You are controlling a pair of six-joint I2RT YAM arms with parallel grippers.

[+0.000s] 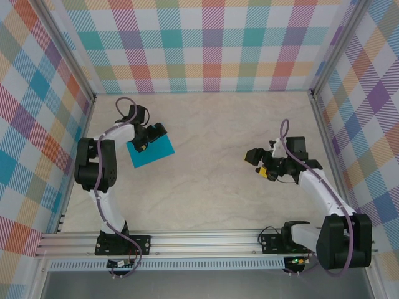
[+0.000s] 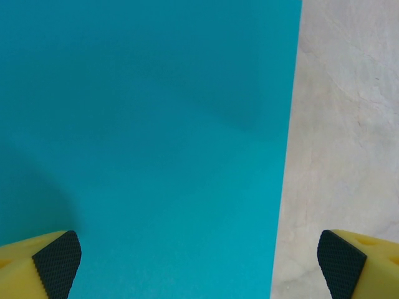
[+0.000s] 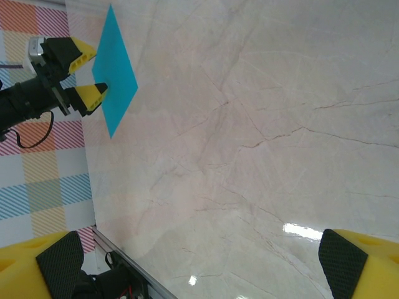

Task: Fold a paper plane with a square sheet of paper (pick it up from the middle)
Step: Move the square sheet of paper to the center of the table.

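Across the pale stone-patterned table [image 1: 212, 205], the square sheet of paper [image 1: 154, 152] lies flat and unfolded on the left side, toward the far half. Over the middle of its far edge hangs the left gripper [image 1: 144, 138], jaws spread wide and grasping nothing; seen from its wrist, they straddle the sheet's edge, one side above the blue, the other above bare table. Well apart on the right, the right gripper [image 1: 257, 163] is likewise released, spread wide over bare table
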